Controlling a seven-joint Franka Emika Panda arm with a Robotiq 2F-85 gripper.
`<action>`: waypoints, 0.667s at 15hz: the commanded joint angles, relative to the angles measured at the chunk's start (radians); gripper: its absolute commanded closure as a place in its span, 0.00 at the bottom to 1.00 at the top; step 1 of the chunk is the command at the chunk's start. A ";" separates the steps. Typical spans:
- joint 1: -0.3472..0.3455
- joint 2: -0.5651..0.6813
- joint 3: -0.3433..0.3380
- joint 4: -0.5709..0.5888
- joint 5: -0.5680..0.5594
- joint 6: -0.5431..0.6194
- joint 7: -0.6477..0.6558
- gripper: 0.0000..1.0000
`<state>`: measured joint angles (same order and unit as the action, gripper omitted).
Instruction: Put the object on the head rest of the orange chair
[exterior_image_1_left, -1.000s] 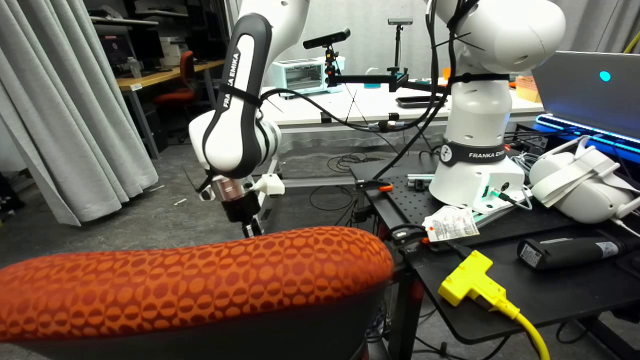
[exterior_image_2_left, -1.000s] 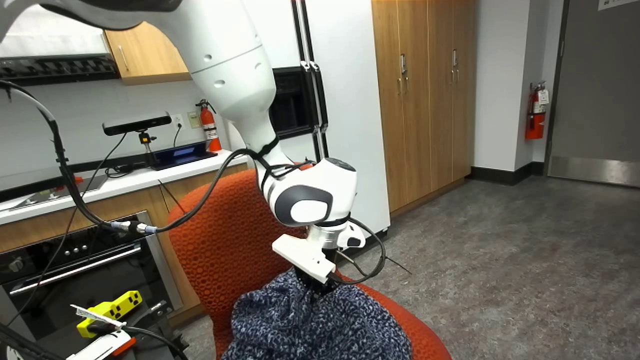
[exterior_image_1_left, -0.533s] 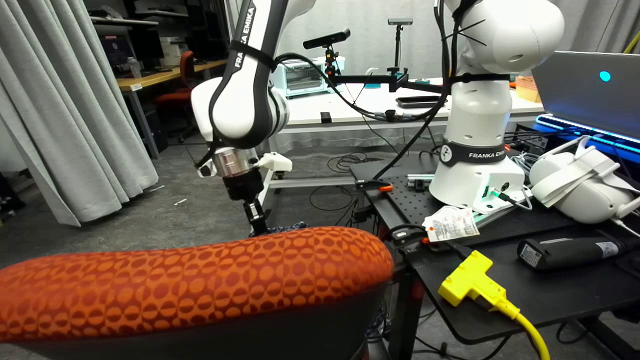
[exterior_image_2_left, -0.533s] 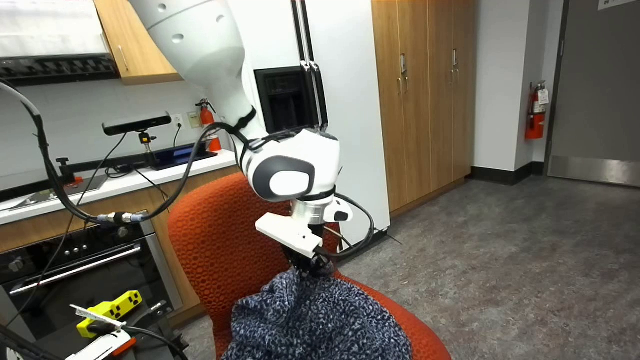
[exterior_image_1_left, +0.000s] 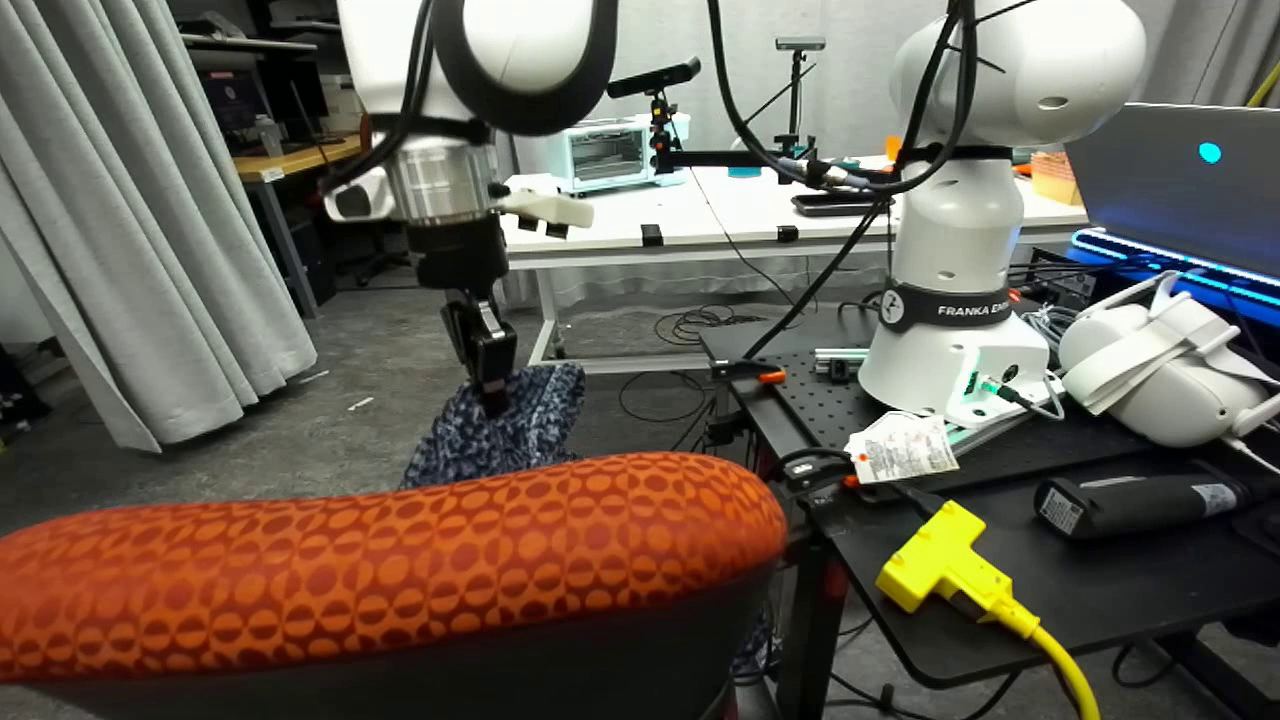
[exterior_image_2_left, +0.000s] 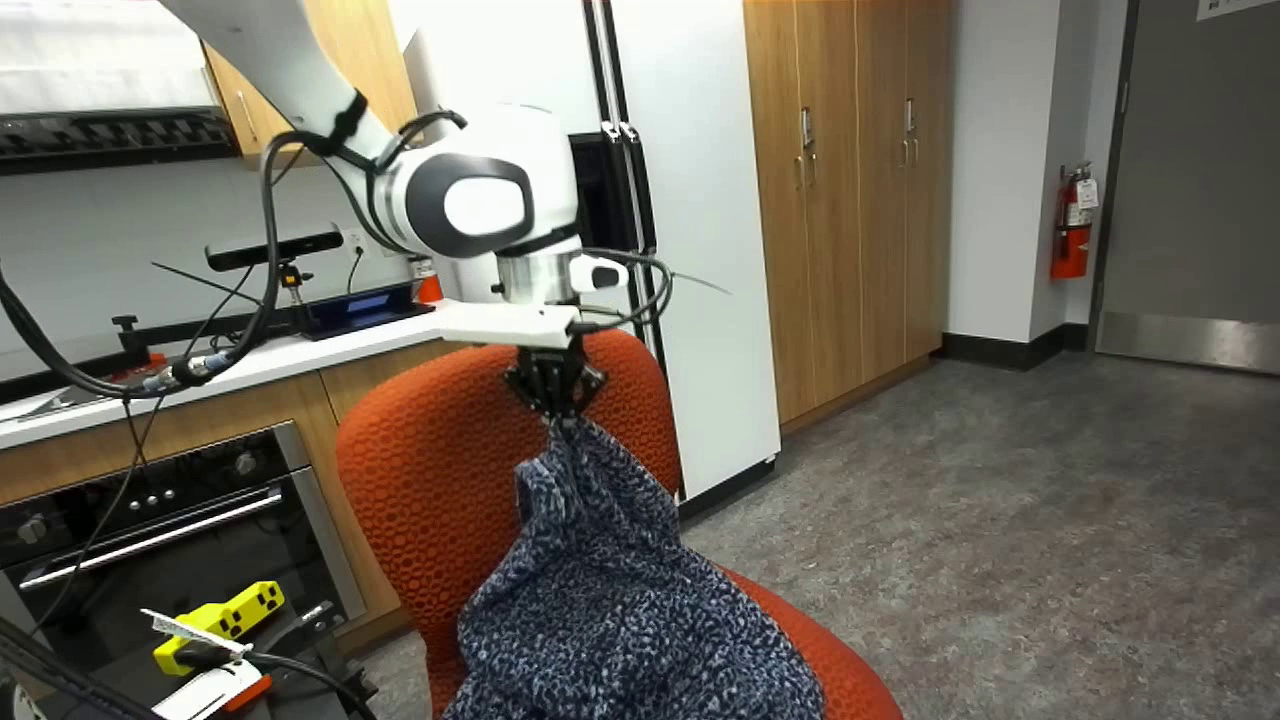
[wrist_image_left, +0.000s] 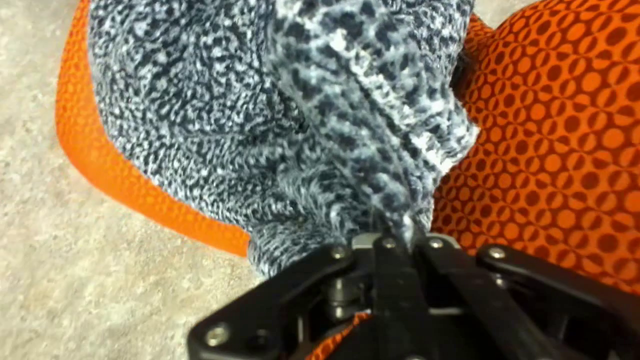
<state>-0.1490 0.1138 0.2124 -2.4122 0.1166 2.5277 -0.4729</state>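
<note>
At the wrist view's lower centre, fingers (wrist_image_left: 392, 270) are clenching the cloth (wrist_image_left: 200, 125); its bulk is resting on the seat (exterior_image_2_left: 825, 655), low in an exterior view. Grasping is looking done; draping over the head rest (exterior_image_1_left: 390, 570), at an exterior view's lower left, is remaining.

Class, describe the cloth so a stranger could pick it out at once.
Find the orange chair in an exterior view. The cloth lies across its seat, one bunched part held up in the pincer. Its fuzzy navy-and-white speckle sets it apart from the chair's patterned orange.
</note>
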 joint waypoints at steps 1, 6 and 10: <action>0.118 -0.213 -0.042 -0.032 -0.154 -0.072 0.123 0.99; 0.207 -0.356 0.010 0.090 -0.433 -0.170 0.343 0.99; 0.250 -0.383 0.103 0.244 -0.631 -0.242 0.481 0.99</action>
<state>0.0718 -0.2478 0.2624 -2.2751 -0.3896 2.3575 -0.0824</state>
